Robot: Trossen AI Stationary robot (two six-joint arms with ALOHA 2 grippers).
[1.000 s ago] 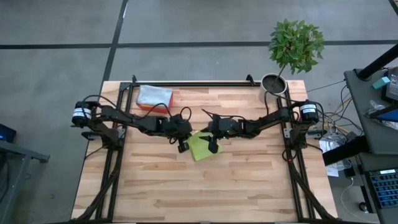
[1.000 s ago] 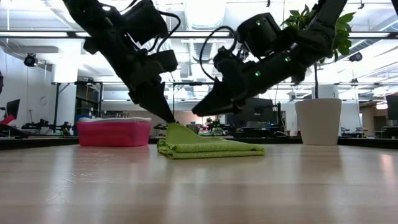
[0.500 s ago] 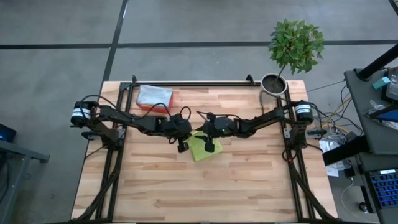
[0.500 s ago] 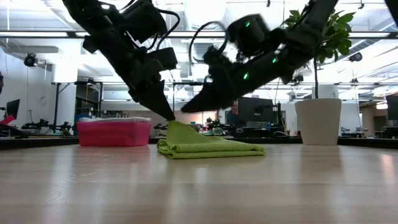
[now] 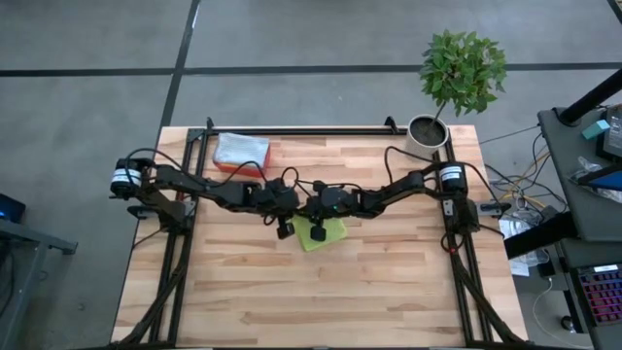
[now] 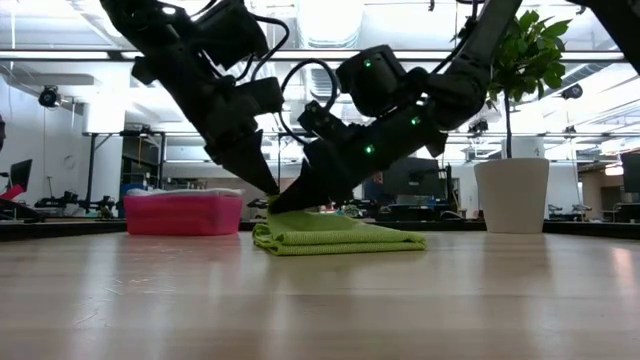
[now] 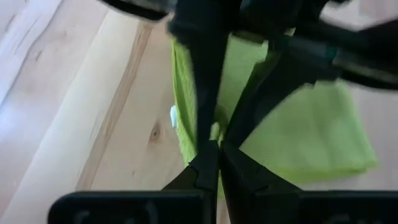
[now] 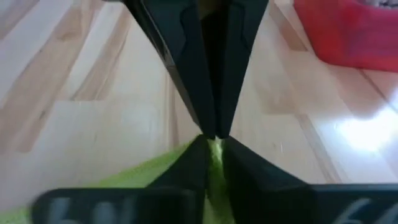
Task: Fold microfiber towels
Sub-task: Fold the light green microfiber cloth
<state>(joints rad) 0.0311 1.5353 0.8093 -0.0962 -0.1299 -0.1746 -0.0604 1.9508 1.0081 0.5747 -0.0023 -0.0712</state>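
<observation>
Folded lime green towel (image 6: 335, 235) pinched at its 9 o'clock corner by left gripper (image 6: 270, 188), same corner clamped by right gripper (image 6: 283, 204), fingertips met.

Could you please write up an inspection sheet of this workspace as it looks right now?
Surface: wooden table, bare around the centre.
Job's things: lime green towel folded at mid-table; more cloths in the pink-red bin.
Clutter: potted plant at the far right corner.
Grippers: left claw shut on the lime green towel's edge; right claw pinching the same edge beside it.
Cables: looped along both arms; a tangle off the table's right side.
Surroundings: desks and monitors behind; nobody seen.
</observation>
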